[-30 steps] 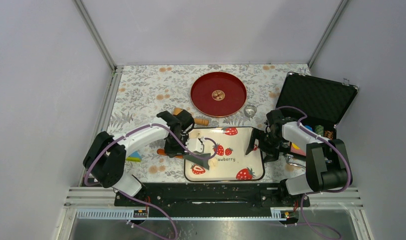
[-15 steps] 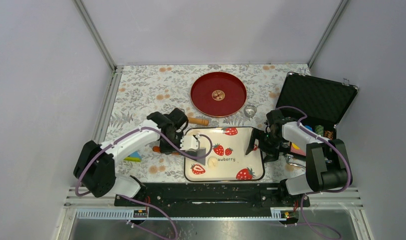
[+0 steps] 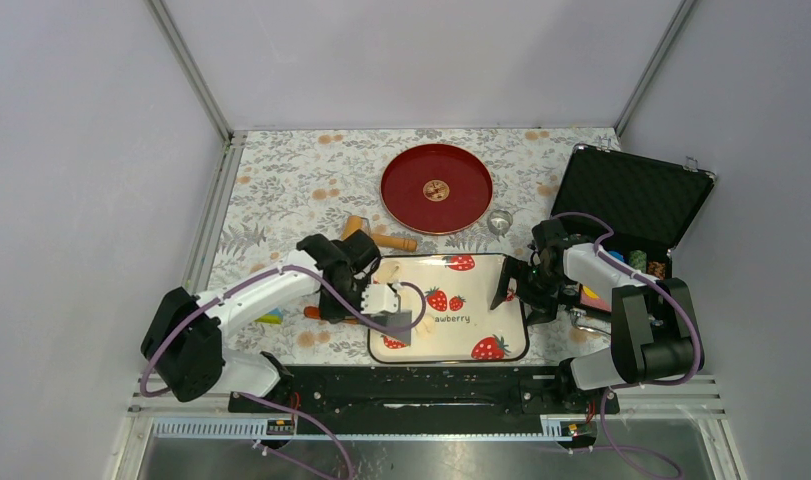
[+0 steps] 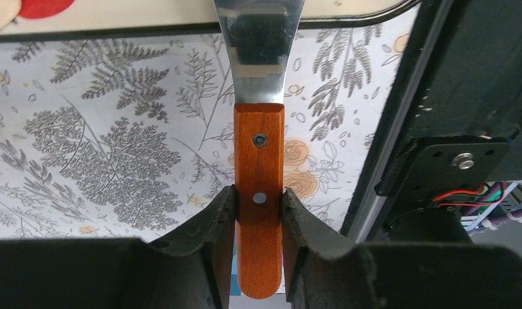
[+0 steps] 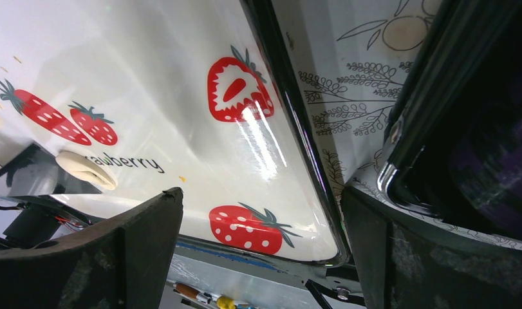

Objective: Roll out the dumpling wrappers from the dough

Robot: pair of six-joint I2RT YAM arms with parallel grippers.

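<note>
The dough (image 5: 85, 168) is found as an unflattened lump on the board (image 3: 481, 300), beside the printed word; the scraper (image 4: 259, 96) is now set just left of it, slightly farther off than a second ago, so gathering is judged under way and rolling not begun; the left gripper (image 4: 259, 199) is clamped on the wooden handle, its arm drawn back and low; the right gripper (image 5: 258, 212) is held agape over the board's right edge.

Top view: the left gripper (image 3: 383, 303) is holding a scraper (image 3: 399, 327) over the tray's (image 3: 476, 300) left part, its blade just beside the dough (image 3: 424, 322), while the right gripper (image 3: 516, 292) is sitting spread at the tray's right edge, with the roller (image 3: 383, 237) and plate (image 3: 436, 188) lying behind.
</note>
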